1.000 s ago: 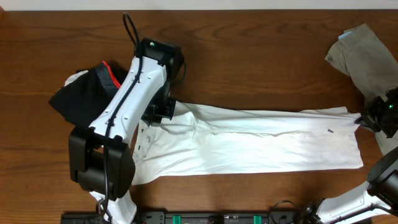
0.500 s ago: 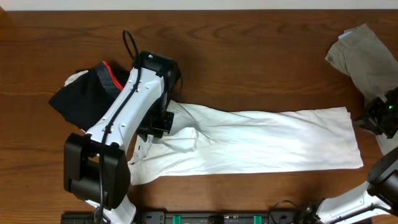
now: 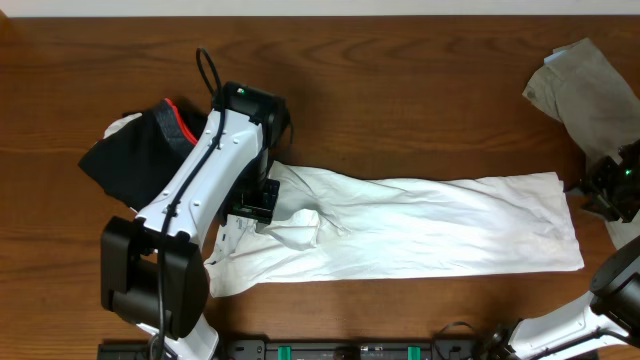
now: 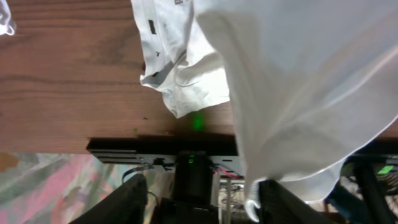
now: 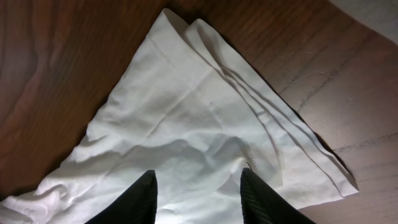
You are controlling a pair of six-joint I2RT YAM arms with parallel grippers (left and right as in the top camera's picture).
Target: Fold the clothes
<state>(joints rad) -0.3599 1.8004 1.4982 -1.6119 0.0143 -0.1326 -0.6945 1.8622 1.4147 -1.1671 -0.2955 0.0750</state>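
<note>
Jaws of the left gripper point(image 4: 202, 186) are recorded standing apart in the left wrist view, with nothing pinched between them. A loose fold of the white T-shirt point(image 4: 298, 93) hangs close against the finger on the picture's right. Whether cloth and finger touch cannot be told. From overhead this gripper is placed over the shirt's left end, where the fabric is bunched into a small raised ridge just beside it. A few small dark marks are noted on the cloth there. Jaws of the right gripper point(image 5: 196, 177) are likewise seen parted in the right wrist view and gripping nothing. A layered, pointed corner of the shirt lies flat on the wood ahead of them, with its stacked edges fanned slightly. From overhead this gripper is placed just off the shirt's right end, near the upper corner. The shirt is laid out as one long, narrow band across the middle of the table point(image 3: 400, 100). It is fairly smooth along most of its length and creased toward the left. A black garment point(image 3: 130, 155) is heaped at the table's left, partly hidden by the left arm, with its red-edged waistband point(image 3: 178, 122) turned up. A khaki-grey garment point(image 3: 590, 90) is crumpled at the far right corner, well apart from the black one.
</note>
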